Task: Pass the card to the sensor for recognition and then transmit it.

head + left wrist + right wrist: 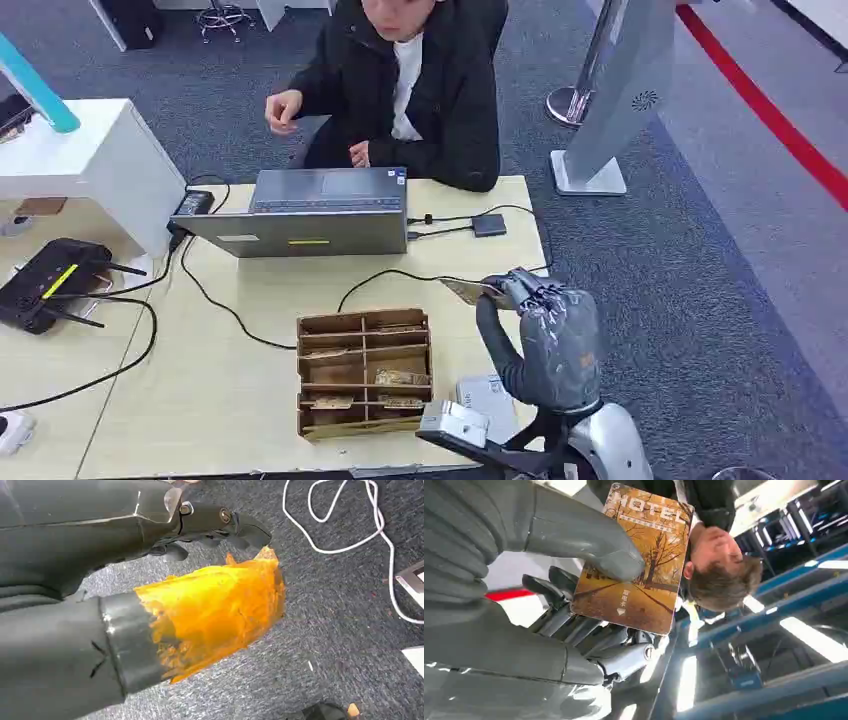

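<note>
Card [636, 562] was where you would look first: the right hand [540, 325] held it raised above the counter [240, 390], beyond the wooden organizer [364, 372] and short of the laptop [315, 212]. In the right wrist view you could see the thick grey thumb [589, 542] pressed on the printed face, which read "HOTEL" over an autumn tree scene, with the darker fingers [574, 622] backing it from the other side. From the head view you saw the card's edge poking out of the hand toward the laptop, roughly level.

Your left hand [215, 525] hung over grey carpet [325, 630], its dark fingers stretched out with nothing between them; the thumb wore an orange wrap [215, 610], and a white cable [340, 530] lay on the floor nearby.

You had the organizer near the counter's close edge, with more cards lying in several of its compartments. A person in a dark jacket [440, 80] sat behind the laptop. A black router [50, 285] sat on the neighbouring surface to the left, well apart from the card.
</note>
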You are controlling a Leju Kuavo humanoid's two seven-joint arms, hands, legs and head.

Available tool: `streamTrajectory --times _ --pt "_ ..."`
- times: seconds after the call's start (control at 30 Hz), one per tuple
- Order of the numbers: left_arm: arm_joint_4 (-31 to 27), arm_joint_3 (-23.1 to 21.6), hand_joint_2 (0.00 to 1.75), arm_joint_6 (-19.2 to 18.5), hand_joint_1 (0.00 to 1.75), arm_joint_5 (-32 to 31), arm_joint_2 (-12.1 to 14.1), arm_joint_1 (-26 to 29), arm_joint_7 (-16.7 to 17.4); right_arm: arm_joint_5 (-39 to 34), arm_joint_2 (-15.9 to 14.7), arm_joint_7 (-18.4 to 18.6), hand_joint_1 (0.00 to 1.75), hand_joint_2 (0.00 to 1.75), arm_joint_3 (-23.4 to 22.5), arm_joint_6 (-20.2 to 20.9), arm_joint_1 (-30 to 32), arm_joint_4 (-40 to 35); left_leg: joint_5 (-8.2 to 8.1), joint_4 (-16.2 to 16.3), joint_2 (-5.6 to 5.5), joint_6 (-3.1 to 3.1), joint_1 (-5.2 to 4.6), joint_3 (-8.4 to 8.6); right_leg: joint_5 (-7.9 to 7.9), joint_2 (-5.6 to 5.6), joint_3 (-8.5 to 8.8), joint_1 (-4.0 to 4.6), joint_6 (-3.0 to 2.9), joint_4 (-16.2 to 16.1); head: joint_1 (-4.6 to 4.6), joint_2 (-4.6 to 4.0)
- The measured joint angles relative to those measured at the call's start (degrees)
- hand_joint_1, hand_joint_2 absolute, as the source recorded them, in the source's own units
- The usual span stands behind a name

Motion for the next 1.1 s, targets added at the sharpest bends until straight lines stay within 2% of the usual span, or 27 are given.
streamTrajectory --times 0.2,0.53,1.1 --pt "-1.11 0.52 0.0 0.0 0.0 0.0 -0.29 0.37 -0.39 -6.8 0.13 -0.74 1.75 1.75 -0.81 3.65 1.37 0.04 0.0 0.0 0.0 0.0 0.0 0.0 0.0 0.0 0.0 0.0 0.0 0.0 0.0 0.0" --pt "-2.45 2.12 0.0 -0.33 0.0 0.0 -0.79 0.44 -0.98 -15.36 2.03 -1.4 1.75 1.75 -4.37 9.16 3.52 2.89 0.0 0.0 0.0 0.0 0.0 -0.01 0.0 0.0 0.0 0.0 0.0 0.0 0.0 0.0" --pt "-3.91 3.76 0.0 -0.85 0.0 0.0 -1.33 0.77 -1.46 -20.48 4.42 -0.87 1.75 1.75 -9.29 13.2 6.08 7.3 0.0 0.0 0.0 0.0 0.0 -0.01 0.0 0.0 0.0 0.0 0.0 0.0 0.0 0.0"
